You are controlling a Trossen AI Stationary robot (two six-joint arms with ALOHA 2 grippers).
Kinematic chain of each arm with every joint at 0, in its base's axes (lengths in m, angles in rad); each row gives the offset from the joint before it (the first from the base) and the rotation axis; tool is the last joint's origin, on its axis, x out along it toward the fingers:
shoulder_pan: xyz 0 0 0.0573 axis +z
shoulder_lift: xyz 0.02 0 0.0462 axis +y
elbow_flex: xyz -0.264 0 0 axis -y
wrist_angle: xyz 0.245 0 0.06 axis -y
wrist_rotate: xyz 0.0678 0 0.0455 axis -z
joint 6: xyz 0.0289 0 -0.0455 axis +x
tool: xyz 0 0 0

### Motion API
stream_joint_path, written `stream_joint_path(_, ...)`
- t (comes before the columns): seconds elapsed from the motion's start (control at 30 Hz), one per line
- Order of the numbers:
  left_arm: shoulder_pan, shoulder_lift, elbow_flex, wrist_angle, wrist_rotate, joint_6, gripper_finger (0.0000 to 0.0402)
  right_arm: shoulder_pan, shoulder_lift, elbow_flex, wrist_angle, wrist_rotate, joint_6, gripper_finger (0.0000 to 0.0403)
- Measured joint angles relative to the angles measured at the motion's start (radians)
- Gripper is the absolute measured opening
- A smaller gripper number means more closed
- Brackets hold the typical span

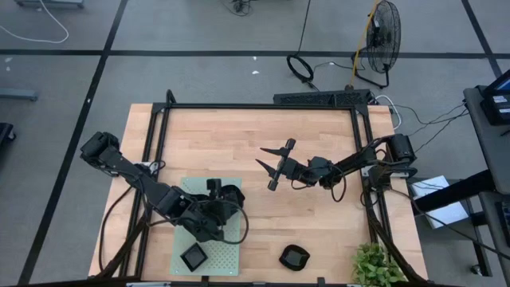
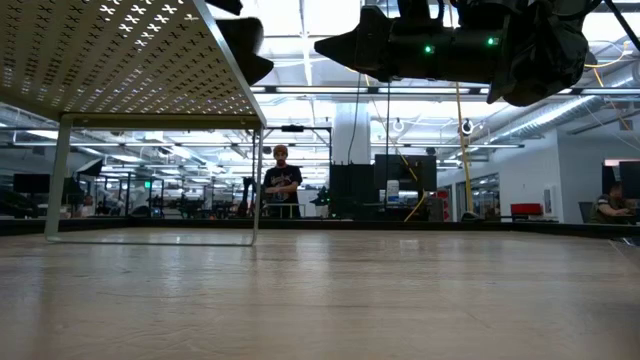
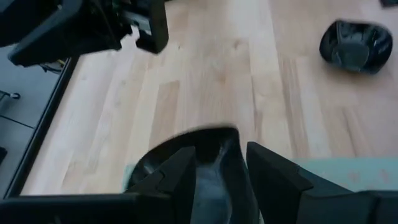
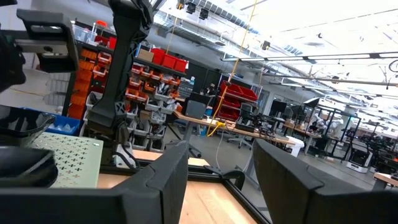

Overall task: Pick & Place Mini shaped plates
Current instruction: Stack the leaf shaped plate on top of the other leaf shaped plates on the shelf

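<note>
Seen from above, the left gripper (image 1: 231, 194) is held over the upper right corner of the green mat (image 1: 227, 255), at the near left of the table (image 1: 239, 135). In the left wrist view its fingers (image 3: 273, 177) are spread, with a glossy black plate (image 3: 211, 162) seen in the gap between them and partly under them; whether the plate is touched by the fingers cannot be told. That plate is seen at the mat's edge, mostly over the mat. A square plate (image 1: 193, 257) is set on the near part of the mat, apart from the gripper. A rounded plate (image 1: 294, 257) lies on the bare wood to the right of the mat, near the table's front edge; it is shown also in the left wrist view (image 3: 356, 46). The right gripper (image 1: 267, 163) is held in the air over the middle of the table, pointing toward the left, its fingers spread wide and nothing between them. A plant (image 1: 378, 267) stands at the near right corner. In the low view a person (image 2: 281, 180) is seen standing far back in the room.
</note>
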Motion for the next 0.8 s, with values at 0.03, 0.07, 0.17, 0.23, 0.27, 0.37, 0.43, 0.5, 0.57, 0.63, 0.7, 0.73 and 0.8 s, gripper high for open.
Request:
stream_joint_path(0.03,0.0,0.0,0.0,0.01,0.0,-0.004,0.0147,0.0,0.0,0.0,0.0,0.0,0.0,0.0168)
stream_joint_path(0.07,0.0,0.0,0.0,0.014,-0.001,-0.015,0.0147,0.0,0.0,0.0,0.0,0.0,0.0,0.0168)
stream_joint_path(0.17,0.005,0.0,0.0,0.006,0.0,-0.056,0.0147,0.0,0.0,0.0,0.0,0.0,0.0,0.0168)
stream_joint_path(0.23,0.012,0.0,0.0,-0.001,-0.001,-0.06,0.0147,0.0,0.0,0.0,0.0,0.0,0.0,0.0169)
stream_joint_path(0.27,0.016,0.0,0.0,-0.006,-0.001,-0.058,0.0147,0.0,0.0,0.0,0.0,0.0,0.0,0.0169)
stream_joint_path(0.37,0.024,0.0,0.0,-0.017,-0.038,-0.024,0.0147,0.0,0.0,0.0,0.0,0.0,0.0,0.017)
stream_joint_path(0.43,0.025,0.0,0.0,-0.02,-0.092,0.028,0.0147,0.0,0.0,0.0,0.0,0.0,0.0,0.017)
stream_joint_path(0.5,0.025,0.0,0.0,-0.022,-0.154,0.1,0.0147,0.0,0.0,0.0,0.0,0.0,0.0,0.0171)
stream_joint_path(0.57,0.027,0.0,0.0,-0.021,-0.223,0.159,0.0147,0.0,0.0,0.0,0.0,0.0,0.0,0.0171)
stream_joint_path(0.63,0.035,0.0,0.0,-0.021,-0.287,0.203,0.0147,0.0,0.0,0.0,0.0,0.0,0.0,0.0171)
stream_joint_path(0.7,0.048,0.0,0.0,-0.027,-0.34,0.224,0.0147,0.0,0.0,0.0,0.0,0.0,0.0,0.0171)
stream_joint_path(0.73,0.055,0.0,0.0,-0.041,-0.351,0.23,0.0147,0.0,0.0,0.0,0.0,0.0,0.0,0.0171)
stream_joint_path(0.8,0.07,0.0,0.0,-0.09,-0.354,0.233,0.0147,0.0,0.0,0.0,0.0,0.0,0.0,0.0171)
